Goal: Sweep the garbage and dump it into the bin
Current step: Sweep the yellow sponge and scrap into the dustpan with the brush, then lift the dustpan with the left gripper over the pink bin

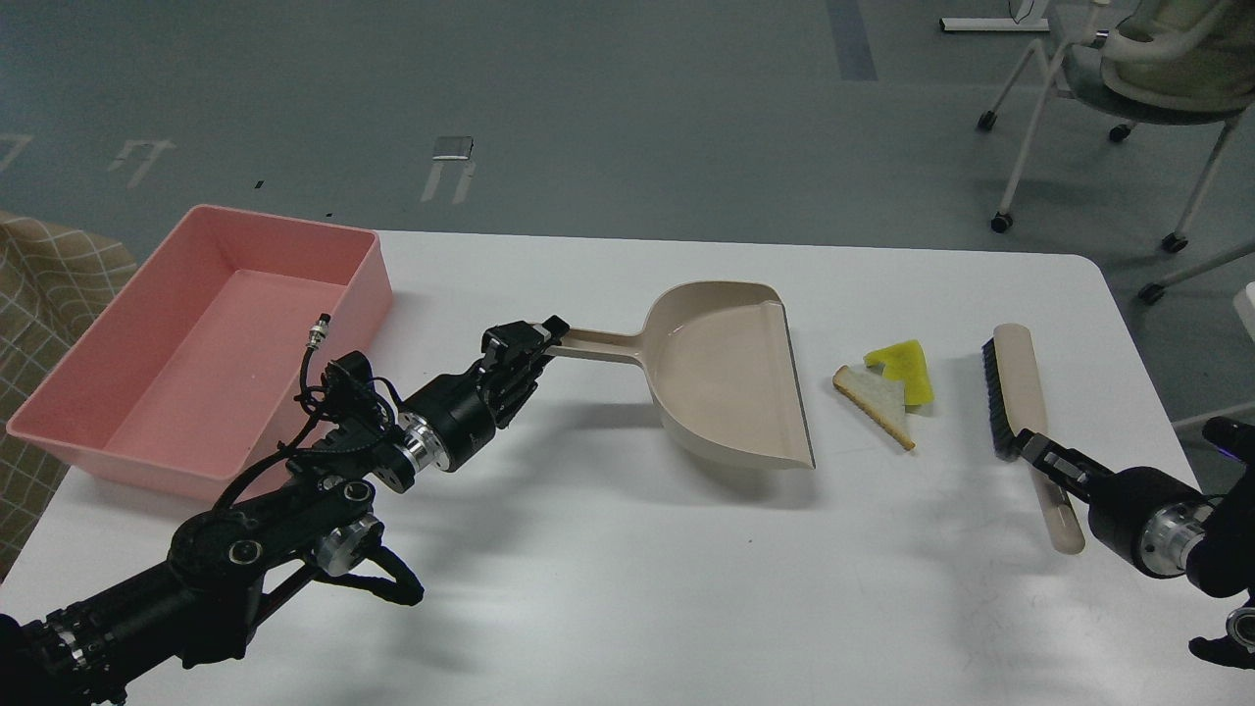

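Observation:
The garbage lies right of centre on the white table: a yellow sponge piece (pixel 904 370) and a whitish triangular bread slice (pixel 876 399) touching it. The beige dustpan (pixel 730 375) sits left of them, its open mouth facing the garbage. My left gripper (pixel 537 342) is shut on the end of the dustpan's handle. The beige brush (pixel 1025 410) with black bristles lies right of the garbage. My right gripper (pixel 1039 456) is shut on the brush's handle just below the bristles. The pink bin (pixel 211 343) stands at the far left and is empty.
The table's right edge (pixel 1157 392) runs close to the brush. A wheeled chair (pixel 1147 88) stands on the floor at the back right. A checkered cloth (pixel 39 294) is at the far left beyond the bin.

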### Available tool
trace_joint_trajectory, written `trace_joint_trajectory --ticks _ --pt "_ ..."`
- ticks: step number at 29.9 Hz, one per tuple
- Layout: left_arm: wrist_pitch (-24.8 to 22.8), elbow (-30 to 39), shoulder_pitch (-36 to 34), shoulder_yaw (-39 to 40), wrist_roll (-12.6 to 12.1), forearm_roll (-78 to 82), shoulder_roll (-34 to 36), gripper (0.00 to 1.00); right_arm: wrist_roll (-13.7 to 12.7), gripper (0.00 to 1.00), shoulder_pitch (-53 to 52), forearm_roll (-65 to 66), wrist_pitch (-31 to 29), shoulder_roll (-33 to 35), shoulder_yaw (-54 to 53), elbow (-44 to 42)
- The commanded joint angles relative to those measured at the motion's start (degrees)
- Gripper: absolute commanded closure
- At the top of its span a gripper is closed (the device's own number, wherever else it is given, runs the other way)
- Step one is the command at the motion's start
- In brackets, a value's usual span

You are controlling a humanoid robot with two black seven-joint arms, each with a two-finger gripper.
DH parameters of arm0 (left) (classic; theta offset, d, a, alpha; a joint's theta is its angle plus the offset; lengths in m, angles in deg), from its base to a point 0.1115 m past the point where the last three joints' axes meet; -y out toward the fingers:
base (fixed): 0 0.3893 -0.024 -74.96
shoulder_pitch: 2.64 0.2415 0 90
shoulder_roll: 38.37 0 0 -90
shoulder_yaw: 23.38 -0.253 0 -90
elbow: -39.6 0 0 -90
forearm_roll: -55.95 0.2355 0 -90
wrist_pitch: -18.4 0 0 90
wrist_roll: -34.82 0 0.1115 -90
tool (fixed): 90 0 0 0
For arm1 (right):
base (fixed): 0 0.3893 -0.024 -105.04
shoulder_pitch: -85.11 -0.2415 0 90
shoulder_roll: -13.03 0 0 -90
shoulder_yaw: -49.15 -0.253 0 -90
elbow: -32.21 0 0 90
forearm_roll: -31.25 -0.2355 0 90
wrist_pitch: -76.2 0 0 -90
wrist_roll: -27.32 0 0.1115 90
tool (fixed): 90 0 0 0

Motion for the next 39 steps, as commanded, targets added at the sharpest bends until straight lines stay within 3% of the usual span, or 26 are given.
trace_joint_trajectory --ticks 1,21,32,36,39 --pt "0.32 0.00 0.09 -0.20 0.01 -0.01 -0.12 0.92 -0.05 0.84 -0.05 -0.16 -0.99 -0.79 1.03 0.77" --pt "1.11 -4.48 0.79 -2.74 -0.08 0.16 -0.21 0.92 -2.07 0.84 -14.02 -0.16 -3.89 -10.37 18.08 0.25" --pt "1.20 -4.57 0.26 -2.66 -0.08 0.08 -0.21 0.92 -1.55 0.83 -14.46 -2.26 -3.72 -16.00 16.34 3.76" --pt "1.11 -4.22 0.26 -1.87 0.18 -0.63 -0.04 0.91 -1.72 0.82 -14.38 -2.89 -3.80 -14.86 12.29 6.66" --pt "1.29 -3.78 0.26 -1.43 1.24 -1.24 0.05 0.92 -1.90 0.82 -13.41 -5.34 -4.33 -9.86 8.77 8.42"
